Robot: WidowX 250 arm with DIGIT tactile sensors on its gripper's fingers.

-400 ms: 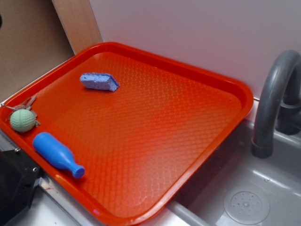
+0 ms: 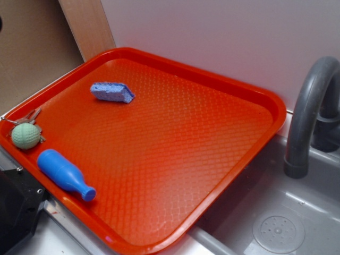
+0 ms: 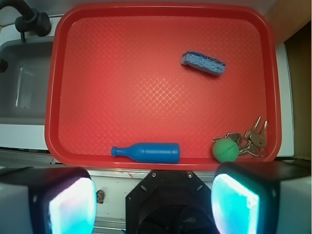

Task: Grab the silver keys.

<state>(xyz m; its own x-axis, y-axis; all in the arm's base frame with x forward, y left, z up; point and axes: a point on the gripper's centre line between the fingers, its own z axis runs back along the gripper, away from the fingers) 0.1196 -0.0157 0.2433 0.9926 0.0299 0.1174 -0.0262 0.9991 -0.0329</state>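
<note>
Nothing moved — silver keys [image 3: 254, 139] beside green ball [image 3: 225, 149]

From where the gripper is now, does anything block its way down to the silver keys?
Nothing covers the silver keys, and the open gripper is high above the tray. But the green ball touches their ring, close beside them, and may crowd the fingers.

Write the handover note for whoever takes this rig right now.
Pincer: open, empty, high above the near edge of the red plastic tray.
Bunch of slim silver metal keys: flat in the tray's corner, touching the pale green dimpled ball.
Also on the tray: blue plastic bottle lying on its side, blue sponge.
Done: nothing grasped.
Left: move over the keys, descend, close on them, probably clear of the ball.
</note>
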